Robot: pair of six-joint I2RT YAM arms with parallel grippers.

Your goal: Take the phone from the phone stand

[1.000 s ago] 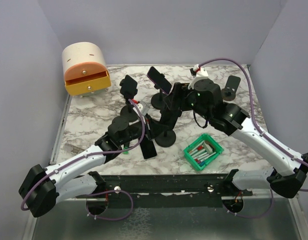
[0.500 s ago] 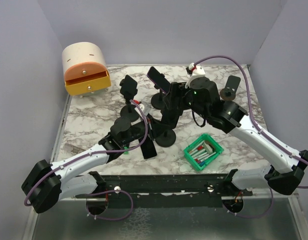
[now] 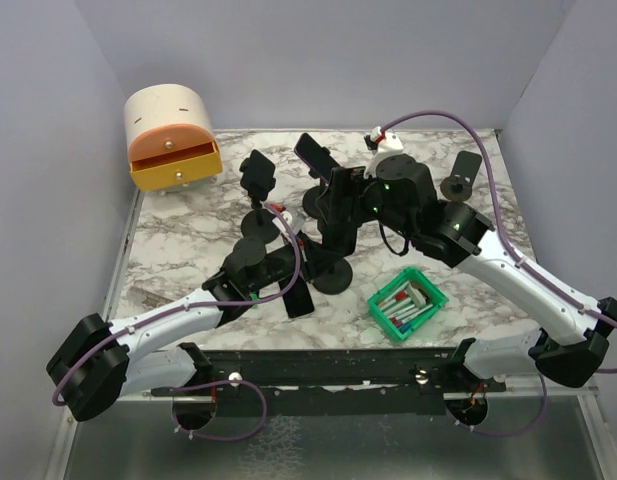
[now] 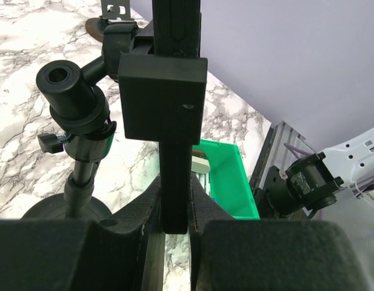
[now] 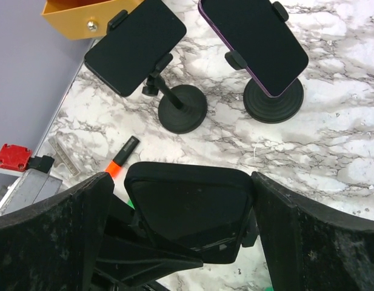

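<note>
1. At the right gripper [image 5: 182, 182]: spread wide, flanking the phone [image 5: 190, 209] on two opposite edges, with a sliver of marble visible on one side. Not yet clamped, by the look of it. Set that way, probably, to close across the phone and lift it.
2. At the left gripper [image 4: 174, 195]: pinched tight on the flat black back bar [image 4: 174, 151] of the phone stand [image 3: 331, 272], low down. Likely there to pin the stand against tipping once the phone is pulled.
3. As for the phone: seated in the cradle of the middle stand, in front of another black phone [image 5: 138, 45] and a purple-edged phone [image 5: 254, 42], each on a stand of its own, with the green bin [image 3: 408, 303] nearer the front.
4. Further out on the right: wrist bent down over the stand, forearm slanting in from the base at the near right corner.
5. Further out on the left: laid low over the marble table [image 3: 178, 240], reaching in from the near left, wrist about level with the stand's post.
</note>
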